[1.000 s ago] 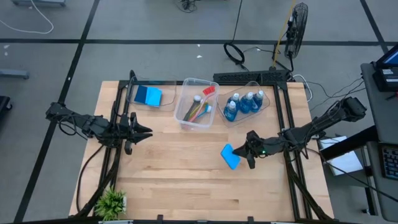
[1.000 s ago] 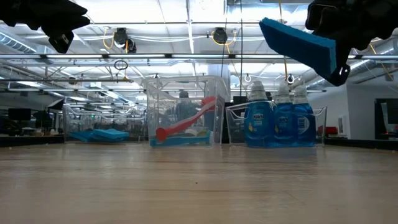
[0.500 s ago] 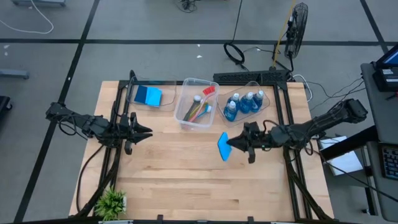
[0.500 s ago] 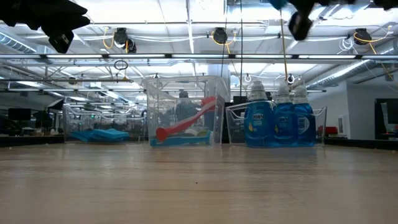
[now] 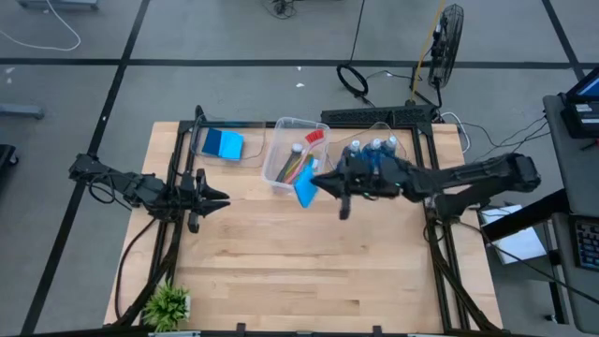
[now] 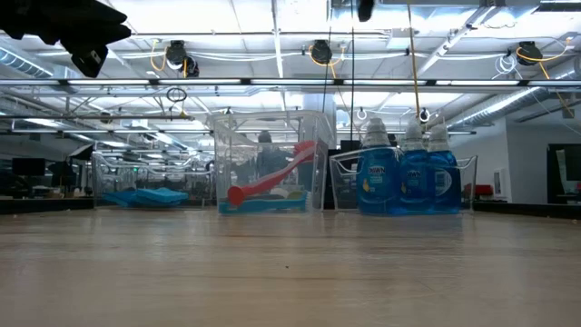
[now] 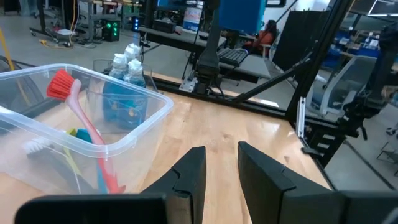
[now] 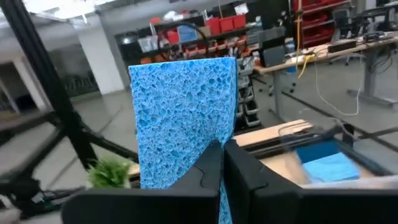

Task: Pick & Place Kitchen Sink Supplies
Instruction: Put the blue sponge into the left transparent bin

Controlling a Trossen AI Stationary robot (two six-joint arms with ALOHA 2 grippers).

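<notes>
One plant sits alone at the near left corner of the table, no part of the sorting. Farther in, the left gripper waits over the left side with its jaws a little apart and nothing between them, as its wrist view shows; it seems parked clear of the other arm's path. To its right the right gripper reaches across mid-table, its jaws shut on one edge of a sponge, which hangs in the air beside the near right wall of the brush bin. In the right wrist view the sponge stands on edge from the closed jaws, a pinch that leaves most of the slab free to drop flat on release. It is held high, likely so it can pass over the bin walls. Judging by the sorting so far, it is bound for the far left bin, where more sponges already lie. Along the far edge each kind has its own clear bin: sponges at left, brushes in the middle with the red head leaning on the wall, and bottles upright in the right bin, partly under the right arm. That grouping suggests this sponge is the last loose item.
</notes>
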